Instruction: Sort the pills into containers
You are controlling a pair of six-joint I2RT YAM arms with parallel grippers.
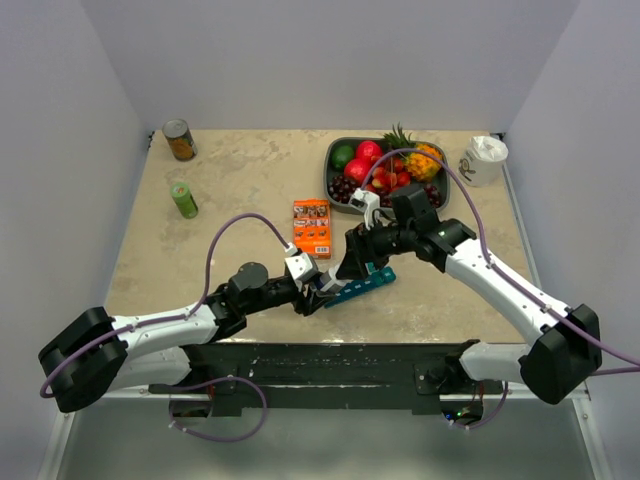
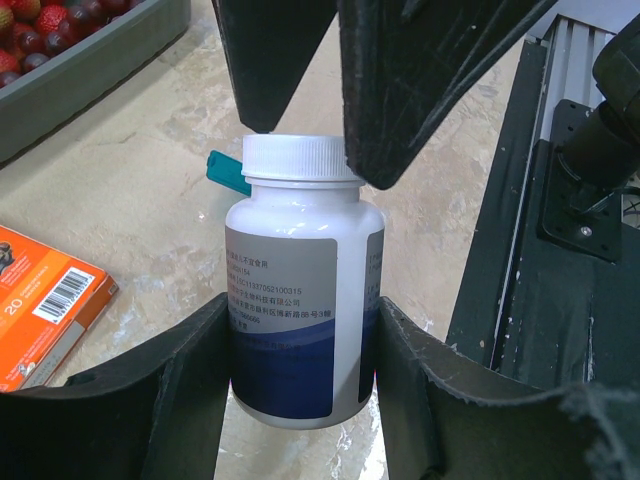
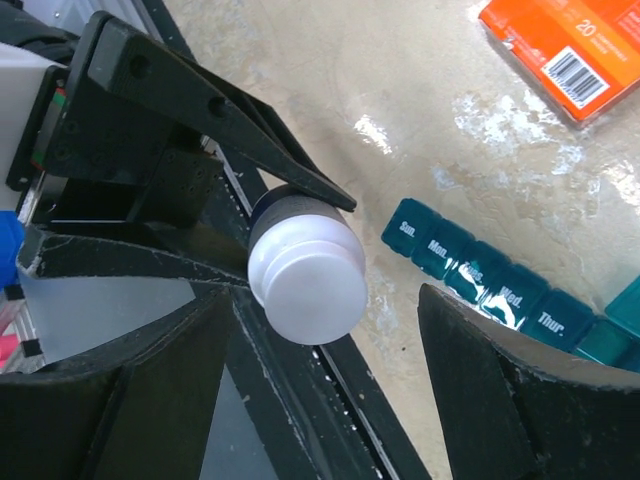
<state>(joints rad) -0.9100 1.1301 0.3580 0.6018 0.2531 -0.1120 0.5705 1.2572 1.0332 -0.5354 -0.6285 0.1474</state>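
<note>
Beige table — the left gripper clamps a white bottle. Around its cap the right gripper hangs, jaws apart — pill organiser just right.

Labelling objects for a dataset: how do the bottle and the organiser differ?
The bottle is white and round with one cap; the organiser is teal and long, a row of day-marked lids. The left fingers grip the bottle; the organiser lies free on the table. Both look plastic.
</note>
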